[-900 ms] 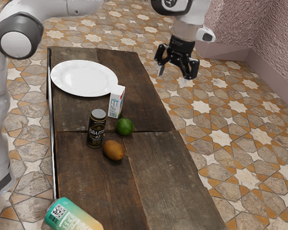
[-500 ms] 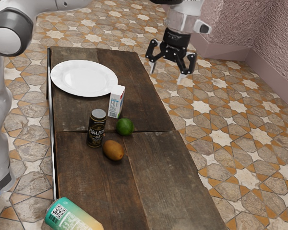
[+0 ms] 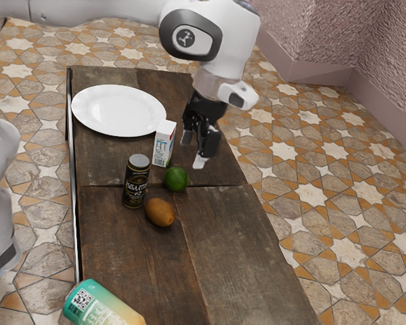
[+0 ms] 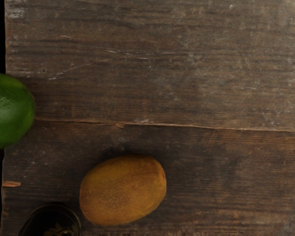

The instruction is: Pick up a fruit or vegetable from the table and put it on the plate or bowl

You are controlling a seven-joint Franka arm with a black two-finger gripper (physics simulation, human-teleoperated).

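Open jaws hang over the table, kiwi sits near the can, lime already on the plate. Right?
Not quite: the exterior view shows the lime lying on the table beside the carton, not on the plate. The rest holds: jaws open over the table, kiwi near the can.

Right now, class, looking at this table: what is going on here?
A robot arm hangs over the wooden table, its jaws open and holding nothing, close to the carton and the lime. The lime and the kiwi lie on the table by a can. The white plate has nothing on it, so no fruit has been picked up yet.
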